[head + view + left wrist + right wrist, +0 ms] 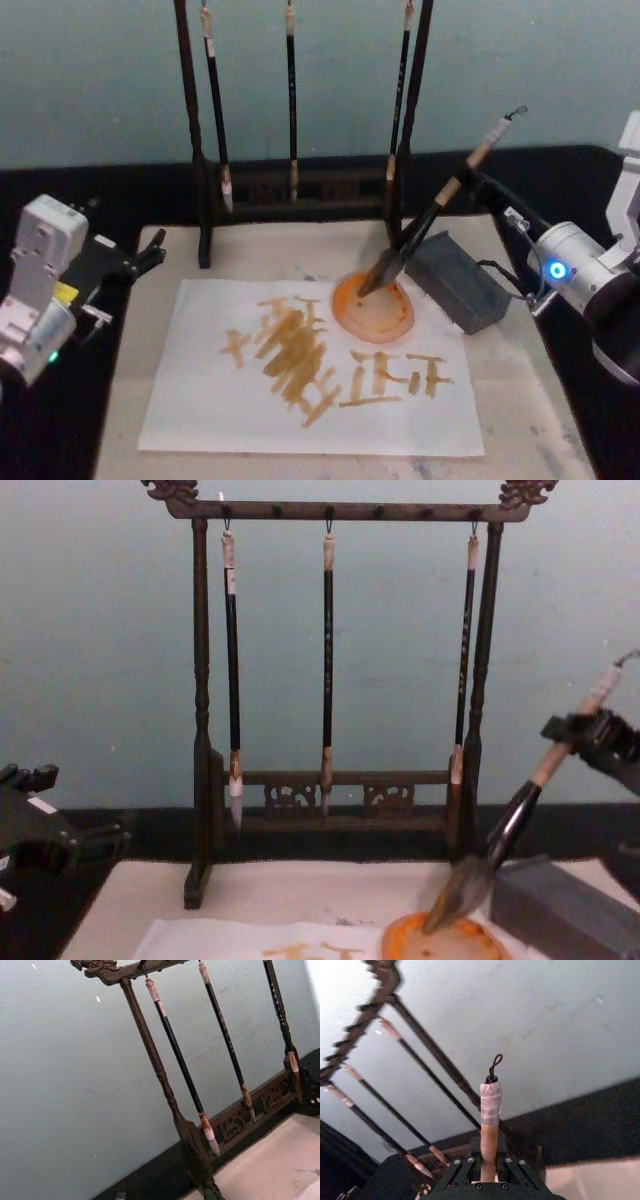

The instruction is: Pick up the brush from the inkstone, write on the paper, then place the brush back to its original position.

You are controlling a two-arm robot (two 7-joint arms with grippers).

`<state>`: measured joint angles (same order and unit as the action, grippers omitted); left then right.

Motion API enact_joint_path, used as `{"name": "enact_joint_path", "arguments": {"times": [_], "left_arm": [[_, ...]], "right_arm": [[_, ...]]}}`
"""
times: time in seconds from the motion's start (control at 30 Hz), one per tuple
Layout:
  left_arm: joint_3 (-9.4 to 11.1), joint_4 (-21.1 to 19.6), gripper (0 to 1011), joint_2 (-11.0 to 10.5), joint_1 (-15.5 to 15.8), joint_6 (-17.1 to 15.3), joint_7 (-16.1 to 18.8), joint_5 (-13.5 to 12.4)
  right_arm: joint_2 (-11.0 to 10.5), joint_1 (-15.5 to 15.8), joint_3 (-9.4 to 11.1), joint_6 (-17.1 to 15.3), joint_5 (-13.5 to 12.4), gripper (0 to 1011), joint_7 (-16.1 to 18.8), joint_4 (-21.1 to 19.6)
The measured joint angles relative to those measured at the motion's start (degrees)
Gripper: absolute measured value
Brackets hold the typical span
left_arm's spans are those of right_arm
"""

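Currently jaws of right gripper clamp the brush by its tan handle, shaft slanting down-left, bristles in the orange dish on the paper; left gripper parked far-left.

Head view downward, chest view level, both sharing brush rack

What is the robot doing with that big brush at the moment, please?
The right gripper is clamped on the brush at its tan upper handle, holding it tilted with the bristles down in the orange dish beside the grey block. The paper already carries orange strokes. The left gripper sits parked off to the left.
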<state>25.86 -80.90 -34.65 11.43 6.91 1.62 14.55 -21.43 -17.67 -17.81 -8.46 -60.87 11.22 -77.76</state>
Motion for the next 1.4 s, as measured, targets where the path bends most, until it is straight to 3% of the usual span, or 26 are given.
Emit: {"name": "enact_joint_path", "arguments": {"times": [0.23,0.77,1.13,1.4], "left_arm": [[0.0,0.0,1010,0.0,0.0,0.0,0.0,0.0],[0.0,0.0,1010,0.0,0.0,0.0,0.0,0.0],[0.0,0.0,1009,0.0,0.0,0.0,0.0,-0.01],[0.0,0.0,1010,0.0,0.0,0.0,0.0,0.0]], "right_arm": [[-1.73,0.92,-1.1,2.56,2.97,177,1.32,-3.48],[-6.82,5.28,-1.67,8.83,14.25,177,5.82,-13.12],[-10.06,8.7,-0.98,10.0,17.73,177,9.62,-17.6],[-13.2,12.84,0.32,11.35,20.33,177,13.07,-21.59]]}}
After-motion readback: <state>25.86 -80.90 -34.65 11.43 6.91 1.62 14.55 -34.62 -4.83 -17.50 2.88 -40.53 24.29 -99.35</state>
